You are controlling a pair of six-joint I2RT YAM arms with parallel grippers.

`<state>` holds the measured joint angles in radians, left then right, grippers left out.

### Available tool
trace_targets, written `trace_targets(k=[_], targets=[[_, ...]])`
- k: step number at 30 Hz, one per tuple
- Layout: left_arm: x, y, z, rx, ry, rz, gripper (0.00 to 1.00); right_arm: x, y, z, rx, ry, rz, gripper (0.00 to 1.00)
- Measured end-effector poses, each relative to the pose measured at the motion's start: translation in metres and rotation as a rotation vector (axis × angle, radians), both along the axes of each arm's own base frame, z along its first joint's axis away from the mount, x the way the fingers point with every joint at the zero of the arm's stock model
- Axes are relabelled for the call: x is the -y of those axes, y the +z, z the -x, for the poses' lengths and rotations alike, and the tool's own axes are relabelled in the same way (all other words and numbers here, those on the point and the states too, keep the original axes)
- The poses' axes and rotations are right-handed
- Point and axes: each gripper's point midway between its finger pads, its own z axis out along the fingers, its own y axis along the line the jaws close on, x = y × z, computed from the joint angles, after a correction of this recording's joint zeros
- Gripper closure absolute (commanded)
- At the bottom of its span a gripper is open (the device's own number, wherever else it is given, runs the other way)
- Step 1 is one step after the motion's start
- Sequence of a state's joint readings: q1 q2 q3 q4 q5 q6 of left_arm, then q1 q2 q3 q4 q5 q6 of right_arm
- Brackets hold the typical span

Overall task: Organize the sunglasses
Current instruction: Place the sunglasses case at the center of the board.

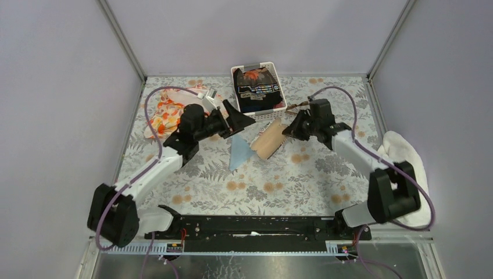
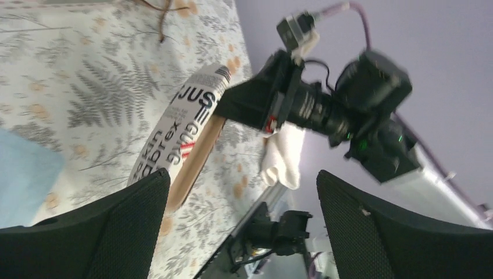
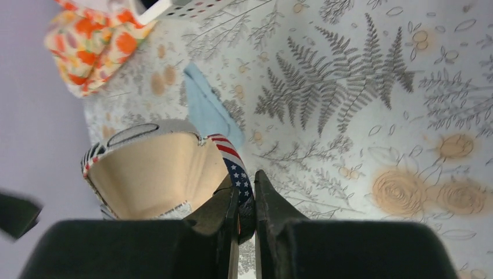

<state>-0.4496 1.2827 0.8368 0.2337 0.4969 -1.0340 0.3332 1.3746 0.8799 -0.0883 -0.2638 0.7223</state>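
The sunglasses (image 1: pixel 295 106) lie on the table just right of the basket, thin and brown; only their slim arms show at the top of the left wrist view (image 2: pixel 164 14). The tan tube case (image 1: pixel 268 139) with printed lettering is held up above mid-table. My right gripper (image 1: pixel 289 129) is shut on the case's flag-printed rim (image 3: pixel 238 171), with the open mouth of the case (image 3: pixel 154 174) beside the jaws. My left gripper (image 1: pixel 238 122) is open and empty, just left of the case (image 2: pixel 186 128) and above the light blue cloth (image 1: pixel 238 154).
A white basket (image 1: pixel 278 110) holding a dark packet stands at the back centre. An orange floral cloth (image 1: pixel 165 113) lies at the back left. A white towel (image 1: pixel 401 157) lies at the right edge. The enclosure's grey walls stand close on three sides.
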Motion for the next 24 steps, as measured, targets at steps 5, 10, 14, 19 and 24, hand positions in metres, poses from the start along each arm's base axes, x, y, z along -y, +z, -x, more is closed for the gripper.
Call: trace_targets(k=[5, 10, 14, 19, 24], targets=[[-0.029, 0.003, 0.007, 0.070, 0.119, -0.107, 0.01, 0.002, -0.030, -0.034, -0.087, 0.094, 0.096, 0.99], [-0.048, -0.006, 0.017, 0.111, 0.157, -0.201, 0.01, 0.014, -0.074, -0.034, -0.198, 0.110, 0.117, 0.89], [-0.044, -0.019, 0.021, 0.106, 0.083, -0.262, 0.01, 0.019, -0.104, -0.030, -0.275, 0.123, 0.130, 0.52], [-0.040, -0.042, 0.028, 0.056, 0.014, -0.309, 0.01, 0.022, -0.105, -0.030, -0.272, 0.128, 0.152, 0.28], [-0.043, -0.048, 0.032, 0.049, -0.006, -0.343, 0.01, 0.035, -0.068, -0.037, -0.175, 0.076, 0.211, 0.24]])
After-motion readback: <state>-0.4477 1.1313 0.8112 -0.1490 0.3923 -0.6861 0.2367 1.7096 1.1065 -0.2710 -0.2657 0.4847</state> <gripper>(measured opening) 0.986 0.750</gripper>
